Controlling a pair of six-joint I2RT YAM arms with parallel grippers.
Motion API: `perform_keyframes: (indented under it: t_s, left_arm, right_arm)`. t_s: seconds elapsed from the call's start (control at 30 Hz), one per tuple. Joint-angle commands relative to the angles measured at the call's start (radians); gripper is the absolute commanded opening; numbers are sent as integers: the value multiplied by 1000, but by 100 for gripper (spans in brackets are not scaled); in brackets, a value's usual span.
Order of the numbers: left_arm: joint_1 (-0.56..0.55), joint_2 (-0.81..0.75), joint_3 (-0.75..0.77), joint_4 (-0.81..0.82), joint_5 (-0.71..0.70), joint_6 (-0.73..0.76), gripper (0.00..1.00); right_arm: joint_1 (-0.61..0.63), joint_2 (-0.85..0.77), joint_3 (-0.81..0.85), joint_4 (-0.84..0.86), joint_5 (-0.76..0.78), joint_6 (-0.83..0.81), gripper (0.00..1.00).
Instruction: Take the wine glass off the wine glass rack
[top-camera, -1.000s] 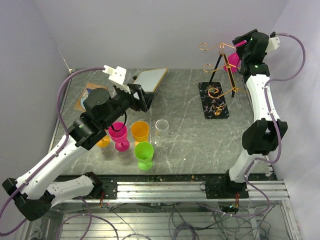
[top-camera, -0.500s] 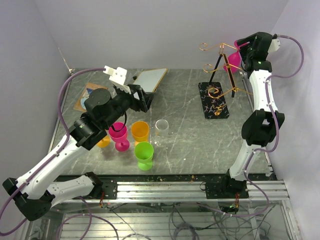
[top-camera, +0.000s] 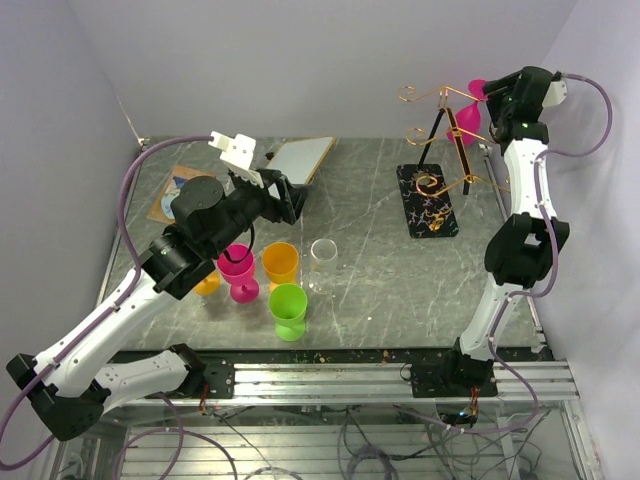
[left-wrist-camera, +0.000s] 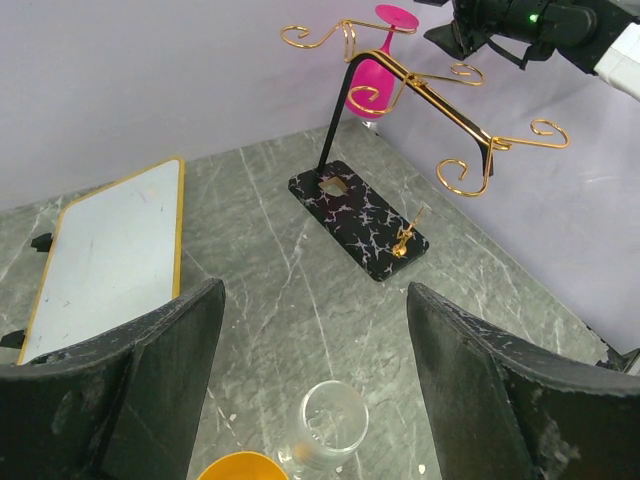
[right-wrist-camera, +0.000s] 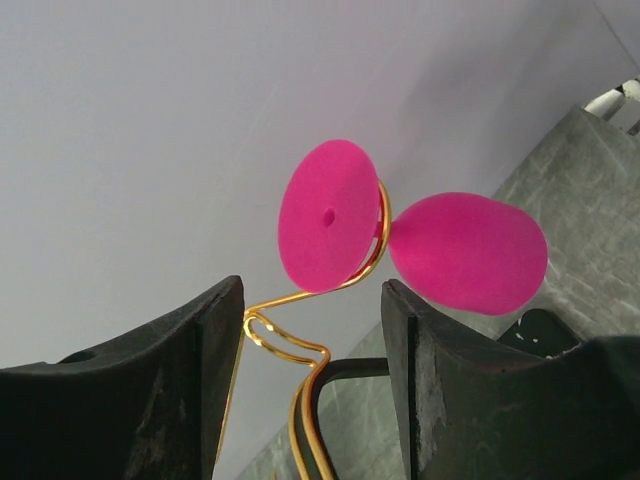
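Note:
The magenta wine glass (top-camera: 466, 128) hangs upside down by its foot from a far arm of the wine glass rack (top-camera: 441, 96), a gold wire stand on a black veined base (top-camera: 428, 200). In the right wrist view the glass's round foot (right-wrist-camera: 330, 215) sits in a gold curl with the bowl to its right. My right gripper (right-wrist-camera: 312, 330) is open and empty just short of the foot, with a rack arm running between its fingers; it also shows in the top view (top-camera: 497, 97). My left gripper (left-wrist-camera: 315, 300) is open and empty above a clear glass (left-wrist-camera: 325, 425). The rack (left-wrist-camera: 440, 100) shows in that view too.
A clear glass (top-camera: 323, 252), an orange cup (top-camera: 281, 262), a pink goblet (top-camera: 237, 266), a green goblet (top-camera: 288, 308) and a partly hidden orange cup (top-camera: 207, 285) stand at centre left. A white yellow-framed board (top-camera: 300, 158) lies at the back. The walls are close behind and right of the rack.
My right gripper has drawn back down and to the right, away from the glass, so the foot now shows. The glass stays on the rack. The left arm has barely moved.

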Motion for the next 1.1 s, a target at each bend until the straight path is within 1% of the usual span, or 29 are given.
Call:
perform_keyframes:
  t_s: [0.0,0.2,0.37,0.9,1.07]
  left_arm:
    - [1,0,-4,51,-21,16,84]
    - [1,3,-5,50,-21,19,84]
    - [1,4,-4,50,-24,19,84]
    - [-2,5,-4,49,-25,22,84]
    - [-4,6,-4,49,-25,22,84]
  right_arm:
    - [-11,44,49,8,0,-14,56]
    - [-20,76,79,12,-3,-10,55]
    - [-26,105,103,19,-16,6,49]
    - [-30,124,114,54,-31,20,36]
    - [-30,114,113,58,-25,13,36]
